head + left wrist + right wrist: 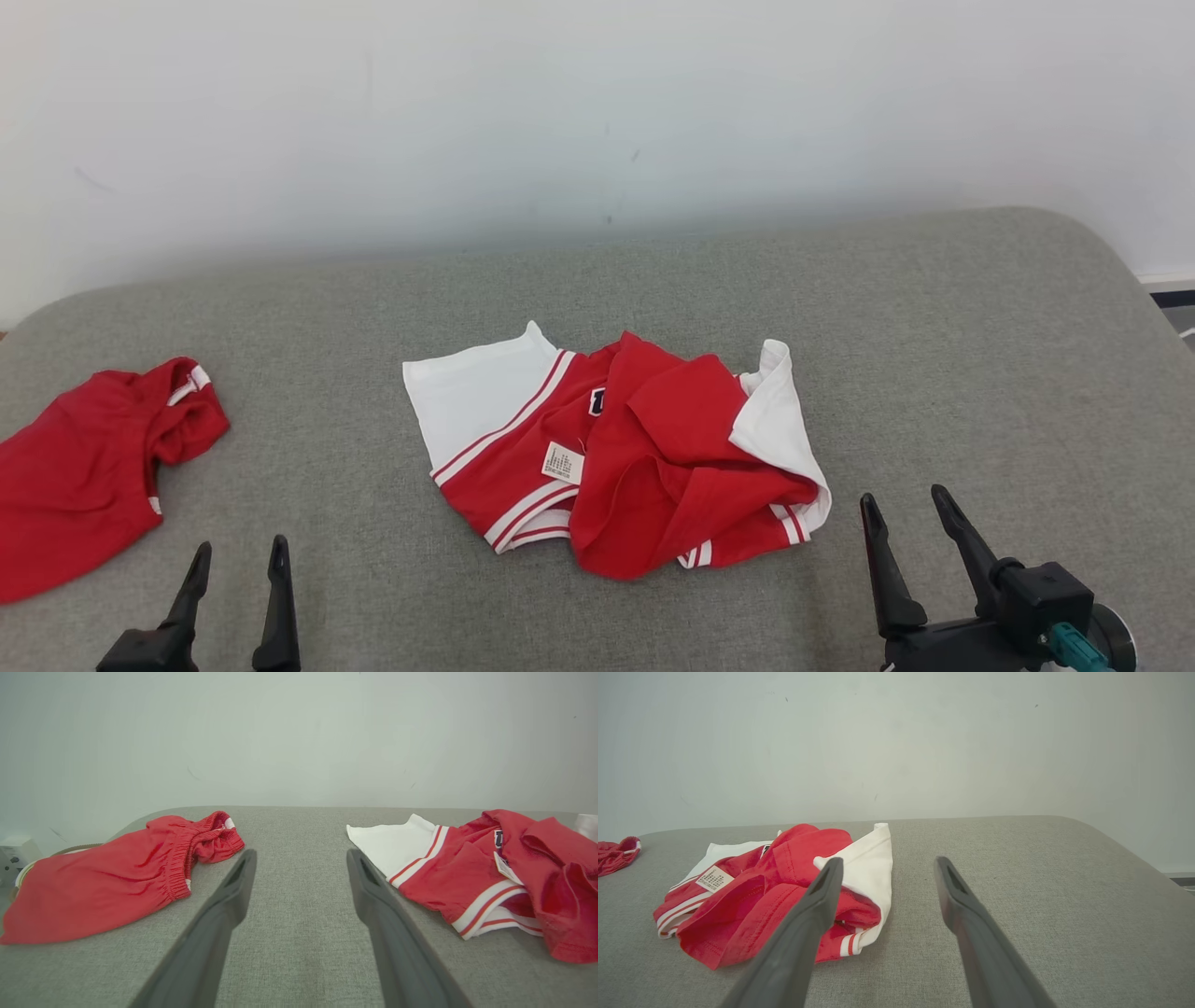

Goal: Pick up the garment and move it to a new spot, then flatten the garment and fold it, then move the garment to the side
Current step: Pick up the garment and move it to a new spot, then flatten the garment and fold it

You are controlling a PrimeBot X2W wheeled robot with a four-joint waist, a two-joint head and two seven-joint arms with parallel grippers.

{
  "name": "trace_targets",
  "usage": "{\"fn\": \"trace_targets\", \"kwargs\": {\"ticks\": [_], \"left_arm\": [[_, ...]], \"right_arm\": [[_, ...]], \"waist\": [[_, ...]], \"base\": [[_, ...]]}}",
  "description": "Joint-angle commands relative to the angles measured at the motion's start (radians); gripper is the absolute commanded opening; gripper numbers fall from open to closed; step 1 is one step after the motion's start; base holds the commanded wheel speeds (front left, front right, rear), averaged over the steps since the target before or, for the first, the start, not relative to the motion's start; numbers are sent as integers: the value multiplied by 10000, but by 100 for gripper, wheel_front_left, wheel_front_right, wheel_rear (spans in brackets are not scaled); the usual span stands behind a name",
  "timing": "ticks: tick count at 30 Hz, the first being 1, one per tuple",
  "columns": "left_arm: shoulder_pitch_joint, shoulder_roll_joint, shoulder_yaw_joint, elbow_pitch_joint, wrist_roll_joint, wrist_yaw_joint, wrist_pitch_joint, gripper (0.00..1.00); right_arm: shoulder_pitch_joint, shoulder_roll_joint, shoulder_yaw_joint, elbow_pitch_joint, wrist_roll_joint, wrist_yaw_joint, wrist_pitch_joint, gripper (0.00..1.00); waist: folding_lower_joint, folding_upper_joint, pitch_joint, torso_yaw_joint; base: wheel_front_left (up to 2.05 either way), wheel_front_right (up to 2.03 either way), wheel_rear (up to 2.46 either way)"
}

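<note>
The garment (pixel 621 448) is a crumpled red shirt with white sleeves, striped cuffs and a white care label, lying in the middle of the grey cushioned surface (pixel 980 355). The left wrist view has it at the right (pixel 472 877), and the right wrist view has it at the left (pixel 784 891). My left gripper (pixel 238 562) is open at the lower left, well apart from the shirt. My right gripper (pixel 904 502) is open just right of the shirt's lower right corner, with nothing between its fingers.
Red shorts (pixel 84 457) lie at the surface's left edge, seen too in the left wrist view (pixel 117 872). A pale wall (pixel 597 112) stands behind. The surface's right edge curves down near the floor (pixel 1176 313).
</note>
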Motion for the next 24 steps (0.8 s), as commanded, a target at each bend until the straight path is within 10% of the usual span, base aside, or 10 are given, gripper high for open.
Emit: {"fn": "trace_targets", "kwargs": {"ticks": [1, 24], "left_arm": [[152, 23, 27, 34, -14, 4, -57, 100], [-358, -108, 0, 80, -43, 31, -58, 100]], "right_arm": [[112, -13, 25, -34, -20, 8, 44, 100], [-17, -272, 359, -409, -40, 8, 293, 100]], "waist": [[2, 0, -12, -17], [2, 0, 382, 342]], "base": [[0, 0, 0], [0, 0, 0]]}}
